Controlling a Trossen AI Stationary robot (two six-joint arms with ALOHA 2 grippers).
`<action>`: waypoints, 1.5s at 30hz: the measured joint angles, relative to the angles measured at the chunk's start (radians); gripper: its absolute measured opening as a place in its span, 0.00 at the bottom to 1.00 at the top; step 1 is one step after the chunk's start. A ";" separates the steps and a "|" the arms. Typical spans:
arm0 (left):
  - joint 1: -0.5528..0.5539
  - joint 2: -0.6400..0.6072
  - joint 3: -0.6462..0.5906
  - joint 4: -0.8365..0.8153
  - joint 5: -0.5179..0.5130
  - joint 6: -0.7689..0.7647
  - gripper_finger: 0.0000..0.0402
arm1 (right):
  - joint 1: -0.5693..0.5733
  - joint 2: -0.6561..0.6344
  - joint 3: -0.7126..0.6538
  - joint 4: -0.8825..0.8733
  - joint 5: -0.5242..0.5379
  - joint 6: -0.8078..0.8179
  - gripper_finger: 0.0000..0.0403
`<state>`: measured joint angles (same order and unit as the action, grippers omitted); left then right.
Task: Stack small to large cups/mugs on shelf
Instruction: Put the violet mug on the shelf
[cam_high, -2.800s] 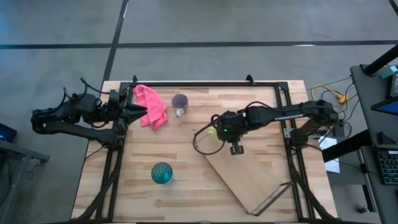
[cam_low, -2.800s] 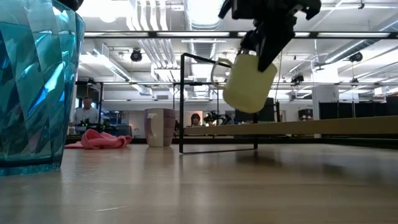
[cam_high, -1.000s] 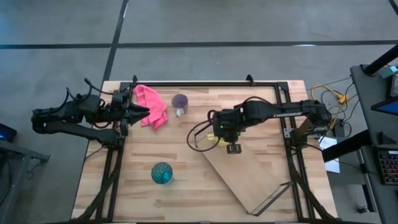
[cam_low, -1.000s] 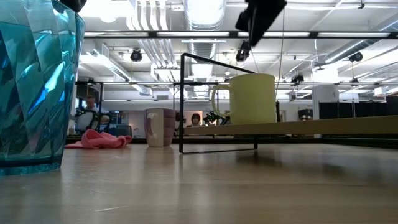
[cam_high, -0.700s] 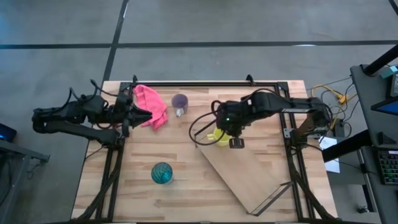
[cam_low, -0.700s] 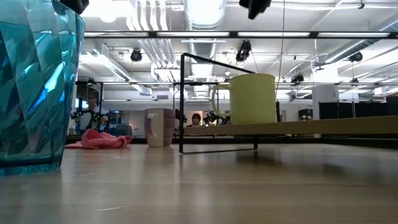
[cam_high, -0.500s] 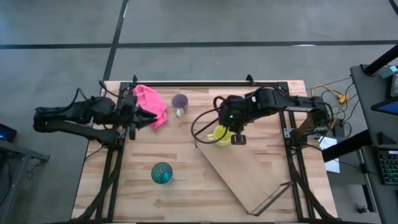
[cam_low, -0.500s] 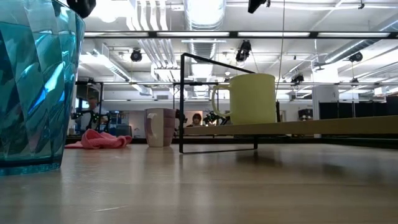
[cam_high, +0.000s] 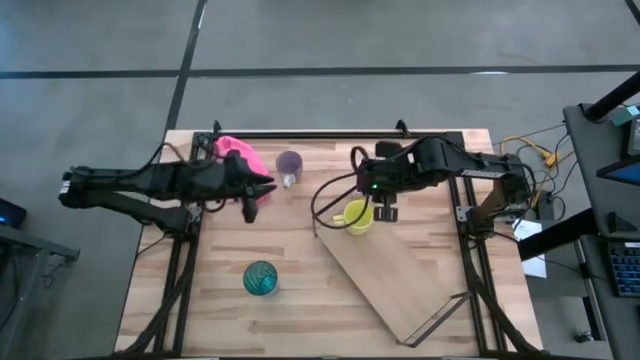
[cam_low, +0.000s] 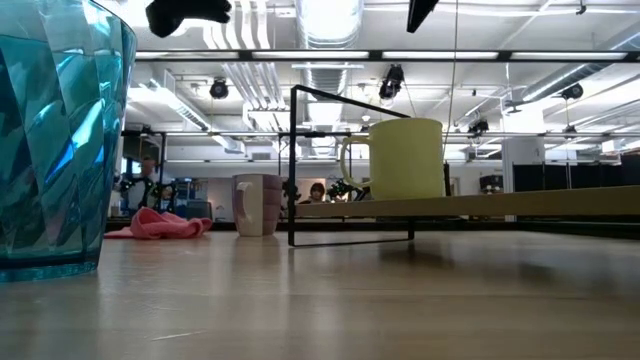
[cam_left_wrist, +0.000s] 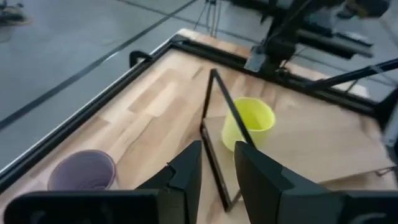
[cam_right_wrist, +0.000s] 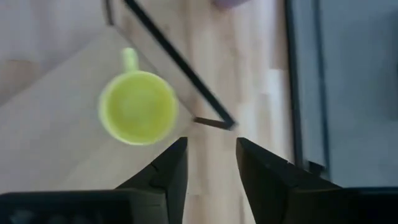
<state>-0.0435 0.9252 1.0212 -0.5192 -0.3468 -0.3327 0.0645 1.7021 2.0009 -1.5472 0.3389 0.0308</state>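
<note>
The yellow mug (cam_high: 355, 214) stands upright on the shelf (cam_high: 400, 275), by the shelf's far-left wire bracket (cam_low: 300, 165). My right gripper (cam_right_wrist: 211, 149) hovers open above it and a little to the far right, pointing down. The purple mug (cam_high: 290, 163) stands on the tabletop at the far middle. My left gripper (cam_left_wrist: 217, 162) is open in the air just left of it, level, pointing toward the table's right. The teal ribbed cup (cam_high: 261, 278) stands near the front left, filling the left of the low view (cam_low: 55, 140).
A pink cloth (cam_high: 240, 152) lies at the far left, partly under my left arm. The shelf lies slanted across the table's right half, with a second bracket (cam_high: 440, 322) at its near end. A black frame (cam_high: 330, 135) edges the tabletop.
My right gripper has set the yellow mug down upright on the shelf, let go of it, risen and drawn back toward the far edge. My left gripper has travelled from the table's left edge toward the right, over the pink cloth, up to the purple mug.
</note>
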 joint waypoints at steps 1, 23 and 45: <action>0.009 0.022 0.017 -0.004 -0.004 0.000 0.20 | -0.003 -0.001 0.006 -0.014 0.019 0.012 0.33; 0.383 0.631 0.387 -0.256 0.084 -0.134 0.20 | -0.063 -0.112 0.013 -0.020 0.162 0.381 0.29; 0.411 0.828 0.478 -0.379 0.056 -0.266 0.20 | -0.063 -0.110 -0.055 -0.022 0.160 0.359 0.28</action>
<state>0.3675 1.7535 1.4990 -0.8986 -0.2913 -0.5989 0.0017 1.5921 1.9456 -1.5688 0.4992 0.3896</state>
